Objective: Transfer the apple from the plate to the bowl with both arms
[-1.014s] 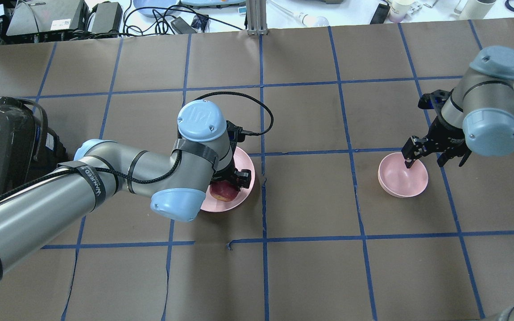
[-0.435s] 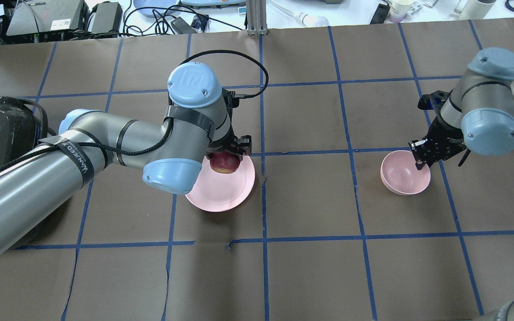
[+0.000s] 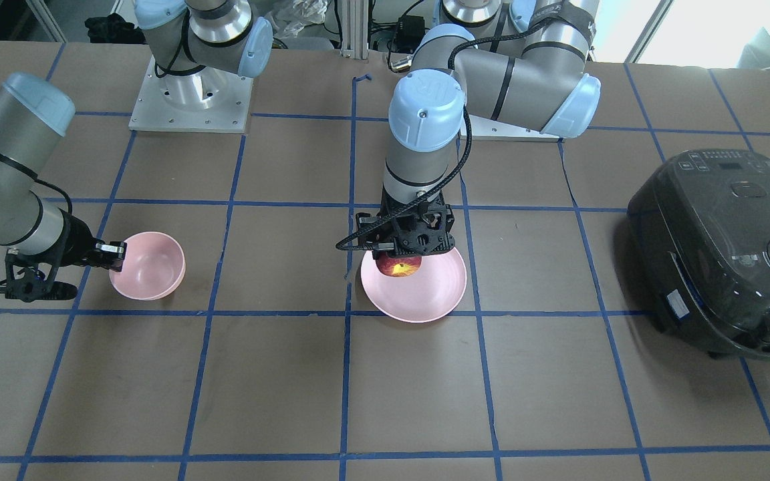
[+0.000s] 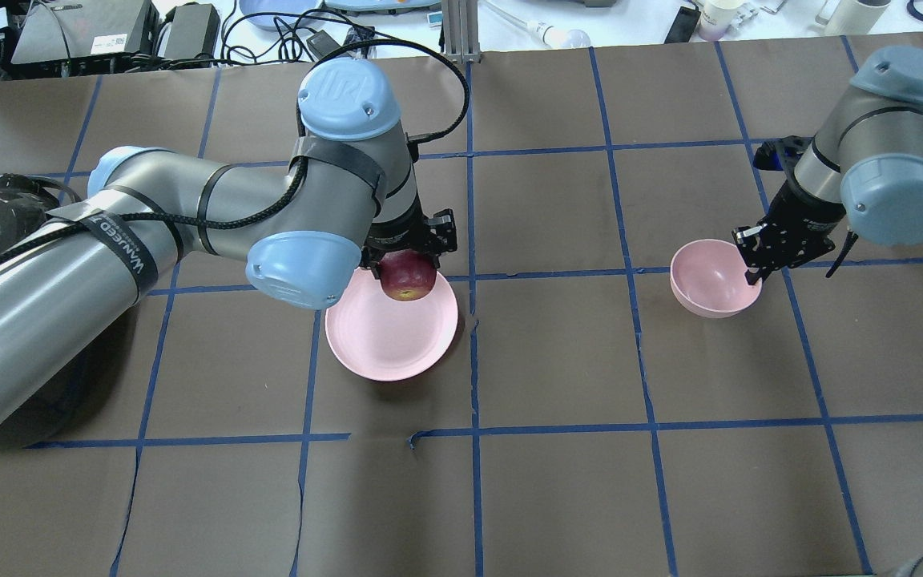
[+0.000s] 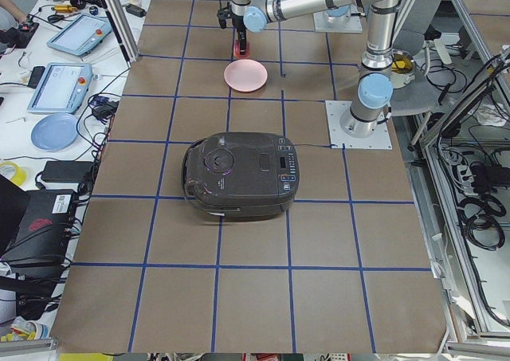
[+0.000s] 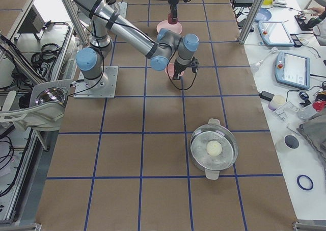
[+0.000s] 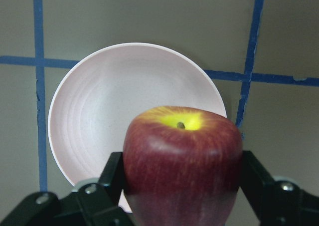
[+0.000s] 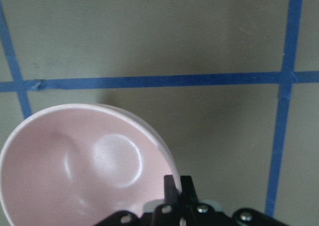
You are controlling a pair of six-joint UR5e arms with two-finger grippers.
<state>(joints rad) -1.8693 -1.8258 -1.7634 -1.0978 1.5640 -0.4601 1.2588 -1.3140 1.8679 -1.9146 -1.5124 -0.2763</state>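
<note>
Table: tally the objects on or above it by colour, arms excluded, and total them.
Pink: 2, plate and bowl.
Dark red: 1, apple.
Black: 1, cooker.
Silver: 1, pot.
Total: 5.

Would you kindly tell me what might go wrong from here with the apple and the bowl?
1. The jaws of the left gripper hold the round, smooth apple only at its sides, above the plate; it might slip and roll off.
2. The right gripper pinches the bowl at one spot on its rim, and the bowl is tilted; it might twist or drop when the apple lands.
</note>
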